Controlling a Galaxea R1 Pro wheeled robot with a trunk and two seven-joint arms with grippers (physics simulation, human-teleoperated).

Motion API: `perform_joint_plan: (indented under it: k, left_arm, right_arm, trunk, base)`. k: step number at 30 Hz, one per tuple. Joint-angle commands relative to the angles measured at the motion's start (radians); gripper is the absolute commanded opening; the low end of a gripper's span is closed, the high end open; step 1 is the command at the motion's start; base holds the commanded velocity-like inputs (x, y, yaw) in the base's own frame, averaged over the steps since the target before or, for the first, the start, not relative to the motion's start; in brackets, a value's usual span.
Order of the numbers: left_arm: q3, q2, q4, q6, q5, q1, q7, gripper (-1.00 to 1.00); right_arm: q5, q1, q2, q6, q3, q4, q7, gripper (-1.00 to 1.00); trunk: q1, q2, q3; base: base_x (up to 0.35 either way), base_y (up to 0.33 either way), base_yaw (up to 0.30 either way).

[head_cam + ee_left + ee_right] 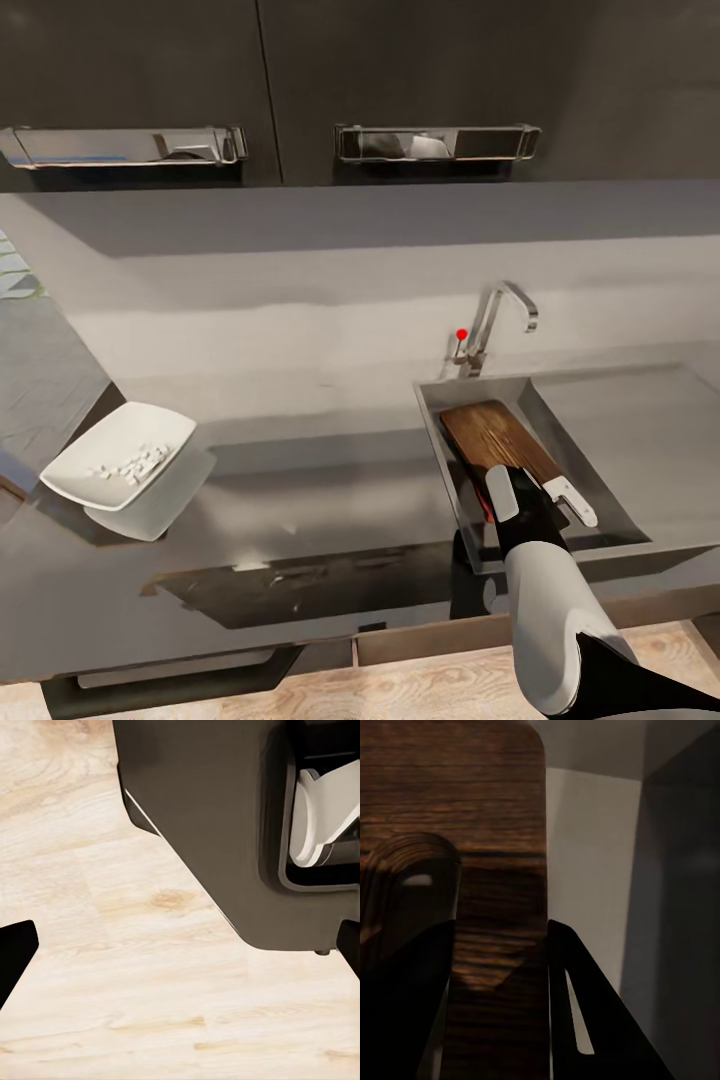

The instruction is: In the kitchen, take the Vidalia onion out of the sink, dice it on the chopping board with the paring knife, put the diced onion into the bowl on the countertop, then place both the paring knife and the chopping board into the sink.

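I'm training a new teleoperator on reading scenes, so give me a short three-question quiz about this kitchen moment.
1. True or false: the chopping board lies inside the sink.
2. What holds the small white diced pieces? A) the sink B) the bowl C) the floor
3. Fill in: the paring knife, with its white handle, lies in the ____, beside the board.

Key
1. True. The board leans in the basin, and the right gripper has its jaws around the board's near end in the right wrist view.
2. B. The bowl sits on the countertop, far from the sink.
3. sink
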Motion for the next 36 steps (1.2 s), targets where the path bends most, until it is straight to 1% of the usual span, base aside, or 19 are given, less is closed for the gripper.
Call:
perform_joint_plan:
  k: [1,25,26,36]
  left_arm:
    - [-0.006,0.001,-0.002,0.000,0.007,0.000,0.008,1.00]
    - [-0.006,0.001,-0.001,0.000,0.008,0.000,0.008,1.00]
    - [-0.006,0.001,-0.001,0.000,0.008,0.000,0.008,1.00]
    - [-0.006,0.001,0.000,0.000,0.008,0.000,0.008,1.00]
  right_arm:
    - [0.000,-0.001,0.001,0.006,-0.002,-0.002,-0.003,-1.00]
    - [0.000,-0.001,0.001,0.006,-0.002,-0.004,-0.004,-1.00]
    - [0.000,-0.001,0.001,0.006,-0.002,-0.004,-0.004,1.00]
    - [0.000,-0.001,0.001,0.006,-0.003,-0.004,-0.004,1.00]
  trunk:
    - [0.001,-0.002,-0.002]
    - [0.001,-0.002,-0.003]
    - [0.001,-0.002,-0.003]
    - [0.001,-0.002,-0.003]
  base:
    - [0.000,0.000,0.000]
    - [0.000,0.000,0.000]
    - [0.000,0.000,0.000]
    - [0.000,0.000,0.000]
